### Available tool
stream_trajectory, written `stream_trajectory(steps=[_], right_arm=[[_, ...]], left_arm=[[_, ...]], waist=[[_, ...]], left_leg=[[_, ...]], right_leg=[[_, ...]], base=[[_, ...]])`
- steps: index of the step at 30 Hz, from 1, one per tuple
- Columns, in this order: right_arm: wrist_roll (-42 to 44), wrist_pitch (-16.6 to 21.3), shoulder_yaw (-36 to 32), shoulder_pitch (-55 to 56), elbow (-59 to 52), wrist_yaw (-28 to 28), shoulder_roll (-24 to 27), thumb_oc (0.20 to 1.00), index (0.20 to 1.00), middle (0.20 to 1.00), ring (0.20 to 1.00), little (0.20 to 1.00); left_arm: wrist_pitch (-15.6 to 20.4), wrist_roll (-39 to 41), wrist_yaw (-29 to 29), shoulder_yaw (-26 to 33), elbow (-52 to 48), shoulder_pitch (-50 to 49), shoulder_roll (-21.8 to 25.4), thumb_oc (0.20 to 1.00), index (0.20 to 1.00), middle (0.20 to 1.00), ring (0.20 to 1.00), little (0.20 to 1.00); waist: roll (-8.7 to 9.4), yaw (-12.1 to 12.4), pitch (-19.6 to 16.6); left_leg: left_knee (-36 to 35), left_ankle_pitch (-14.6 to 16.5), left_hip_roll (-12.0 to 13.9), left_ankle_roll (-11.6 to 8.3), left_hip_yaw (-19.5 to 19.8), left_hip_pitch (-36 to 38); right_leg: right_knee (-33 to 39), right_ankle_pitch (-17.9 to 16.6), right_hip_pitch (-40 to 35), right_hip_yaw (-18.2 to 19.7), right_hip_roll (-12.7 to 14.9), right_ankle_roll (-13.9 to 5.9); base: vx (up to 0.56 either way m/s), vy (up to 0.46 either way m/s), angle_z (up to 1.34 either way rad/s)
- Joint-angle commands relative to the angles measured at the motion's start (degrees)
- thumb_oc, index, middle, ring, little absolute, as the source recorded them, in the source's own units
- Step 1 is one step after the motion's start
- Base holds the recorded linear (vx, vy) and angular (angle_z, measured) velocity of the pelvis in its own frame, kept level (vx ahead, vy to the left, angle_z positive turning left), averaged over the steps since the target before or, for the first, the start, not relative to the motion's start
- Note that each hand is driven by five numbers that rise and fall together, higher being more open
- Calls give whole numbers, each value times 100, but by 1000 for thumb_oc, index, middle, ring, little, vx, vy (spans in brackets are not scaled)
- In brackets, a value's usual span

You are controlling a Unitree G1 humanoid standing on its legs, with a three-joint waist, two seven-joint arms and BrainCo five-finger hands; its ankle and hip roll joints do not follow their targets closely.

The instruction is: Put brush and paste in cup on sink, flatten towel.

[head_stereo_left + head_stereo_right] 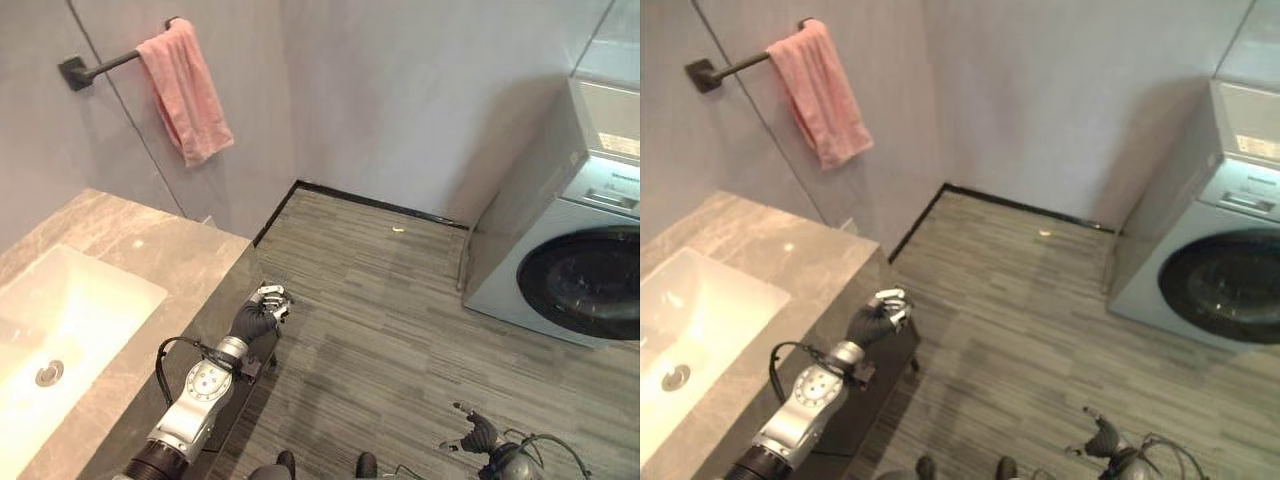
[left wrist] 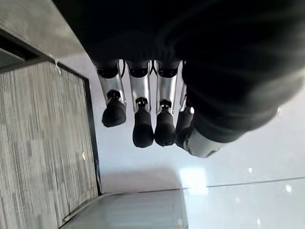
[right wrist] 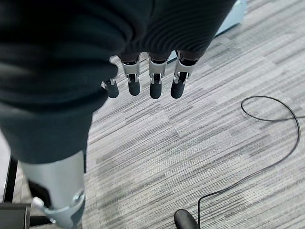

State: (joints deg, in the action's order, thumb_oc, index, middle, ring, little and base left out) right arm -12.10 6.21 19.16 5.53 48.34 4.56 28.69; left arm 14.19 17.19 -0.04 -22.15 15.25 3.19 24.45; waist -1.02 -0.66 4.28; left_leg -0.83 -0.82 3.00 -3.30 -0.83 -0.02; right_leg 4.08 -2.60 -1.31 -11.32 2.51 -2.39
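1. Towel (image 1: 184, 92), pink, hung bunched over a dark wall bar (image 1: 100, 66), up the wall beyond the sink (image 1: 60, 330) and well apart from both robot hands.
2. Nearest the camera, the right robot hand (image 1: 478, 432) hung low over the striped floor (image 1: 380, 300), far to the right of the sink; its fingers (image 3: 153, 86) were relaxed and loosely straight, holding nothing.
3. The left robot hand (image 1: 262, 313) was just off the grey stone desk's (image 1: 170, 255) right edge, beside the sink, its fingers (image 2: 142, 124) curled downward around nothing.
4. The white sink sat sunk in the desk, its drain (image 1: 48, 373) visible.
5. A washing machine (image 1: 570, 250) stood against the far wall, across the floor from the sink.
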Motion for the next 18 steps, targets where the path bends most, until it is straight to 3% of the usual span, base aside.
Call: stream_trajectory(steps=[1,2,3,4,7,8,11,15,18], right_arm=[[197,108,-81,-169,-38,12,-21,1000,1000,1000,1000,1000],[199,111,-78,-174,-32,13,-20,1000,1000,1000,1000,1000],[252,115,-69,-189,-1,-4,-60,1000,1000,1000,1000,1000],[356,112,-84,-190,27,-28,-108,1000,1000,1000,1000,1000],[858,123,-199,-188,430,-122,-346,1000,1000,1000,1000,1000],[1697,152,-398,-260,722,-241,-613,1000,1000,1000,1000,1000],[1986,159,-450,-287,630,-302,-668,1000,1000,1000,1000,1000],[3303,277,-829,-247,485,-478,-918,1000,1000,1000,1000,1000],[3731,349,-910,-376,528,-423,-1016,1000,1000,1000,1000,1000]], left_arm=[[-35,-499,-22,-36,727,-67,53,460,460,460,460,460],[-26,-505,-19,-38,740,-62,46,514,514,514,514,514],[-70,-637,30,-33,977,-107,11,837,837,837,837,837],[-168,-737,36,-9,1240,-164,-52,1000,1000,1000,1000,1000],[-321,-1176,159,17,2093,-214,-282,1000,1000,1000,1000,1000],[-453,-1592,370,60,2691,-144,-433,1000,1000,1000,1000,1000],[-458,-1769,418,40,2482,-195,-330,1000,1000,1000,1000,1000],[-465,-1526,500,182,2316,-253,-320,1000,1000,1000,1000,1000],[-487,-1391,622,195,2669,-51,-472,1000,1000,1000,1000,1000]], waist=[[390,32,-156],[389,37,-152],[387,46,-151],[391,56,-140],[407,63,-141],[399,70,-115],[385,85,-66],[394,110,113],[416,78,277]], left_leg=[[533,273,-280,75,-209,-207],[527,273,-278,75,-216,-198],[514,276,-273,83,-248,-160],[501,277,-267,90,-269,-125],[473,276,-252,101,-311,-60],[650,400,-296,144,-300,-93],[843,485,-319,164,-297,-148],[1369,676,-324,198,-304,-414],[1975,897,-312,203,-305,-718]], right_leg=[[-366,371,-6,229,78,-366],[-363,370,-10,235,77,-366],[-357,368,-32,248,71,-364],[-358,367,-52,262,65,-365],[-389,395,-84,255,59,-359],[-631,555,-44,238,47,-313],[-892,681,50,242,25,-300],[-1644,912,432,103,105,-327],[-2102,1080,657,22,223,-290]], base=[[72,50,-39],[59,45,-41],[24,14,-35],[31,17,-23],[10,4,-3],[0,0,0],[-9,5,2],[-63,8,-2],[-52,7,2]])
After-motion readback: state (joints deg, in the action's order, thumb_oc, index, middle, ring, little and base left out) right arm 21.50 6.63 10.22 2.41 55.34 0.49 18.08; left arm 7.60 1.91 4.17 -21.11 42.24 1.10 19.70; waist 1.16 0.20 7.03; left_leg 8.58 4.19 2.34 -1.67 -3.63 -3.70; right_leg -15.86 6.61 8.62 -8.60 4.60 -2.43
